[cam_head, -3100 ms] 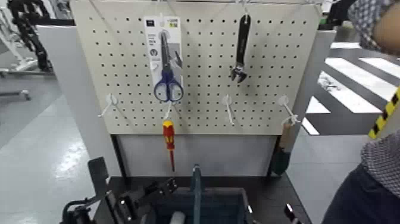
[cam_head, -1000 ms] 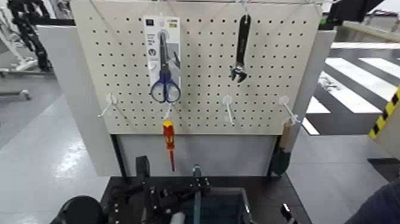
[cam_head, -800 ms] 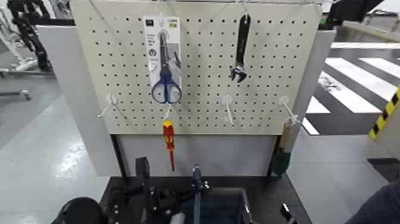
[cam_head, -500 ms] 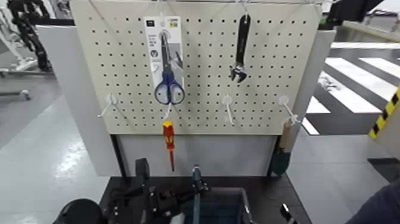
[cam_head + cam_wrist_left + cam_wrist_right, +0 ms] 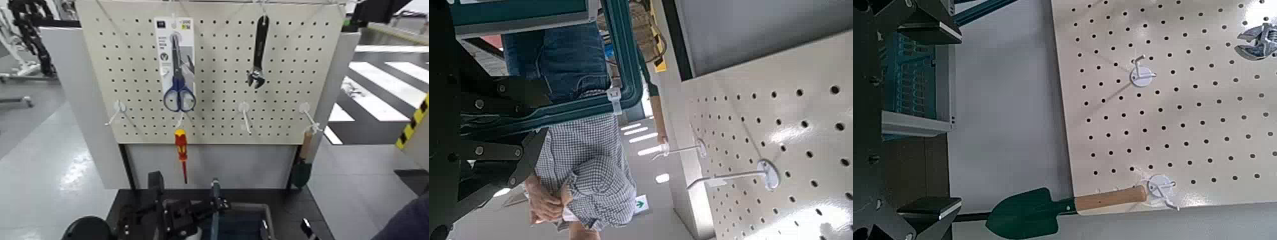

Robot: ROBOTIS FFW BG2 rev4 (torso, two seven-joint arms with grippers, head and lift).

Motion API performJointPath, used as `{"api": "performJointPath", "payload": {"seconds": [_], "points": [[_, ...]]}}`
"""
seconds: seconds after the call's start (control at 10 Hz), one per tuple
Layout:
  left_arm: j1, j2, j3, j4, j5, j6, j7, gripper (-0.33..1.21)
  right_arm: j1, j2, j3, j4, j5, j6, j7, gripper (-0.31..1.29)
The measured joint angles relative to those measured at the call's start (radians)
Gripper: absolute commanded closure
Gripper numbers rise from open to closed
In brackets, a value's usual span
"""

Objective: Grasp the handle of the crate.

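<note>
Below the pegboard (image 5: 217, 76), the handle (image 5: 216, 186) over the crate (image 5: 256, 206) is gripped by the closed left pincer (image 5: 215, 205), best squeezed squarely and without tugging, the open right pincer (image 5: 941, 122) being poised by the crate's side.

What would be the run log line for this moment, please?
left hand: shut on handle | crate: lower than pegboard | right hand: open, right of crate | grasp: looks made

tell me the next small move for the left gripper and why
Probably a slight, slow lift to test the grip: the left gripper looks shut on the handle, which arches over the crate. The right gripper is open, off to the crate's right, and can likely wait.
</note>
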Motion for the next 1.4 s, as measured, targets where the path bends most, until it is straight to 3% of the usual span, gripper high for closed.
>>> {"api": "performJointPath", "payload": {"seconds": [1.4], "points": [[0.167, -0.018, 0.063, -0.213, 0.141, 0.038, 0.058, 1.19, -0.005, -0.005, -0.007, 0.011, 0.005, -0.016, 0.000, 0.15]]}}
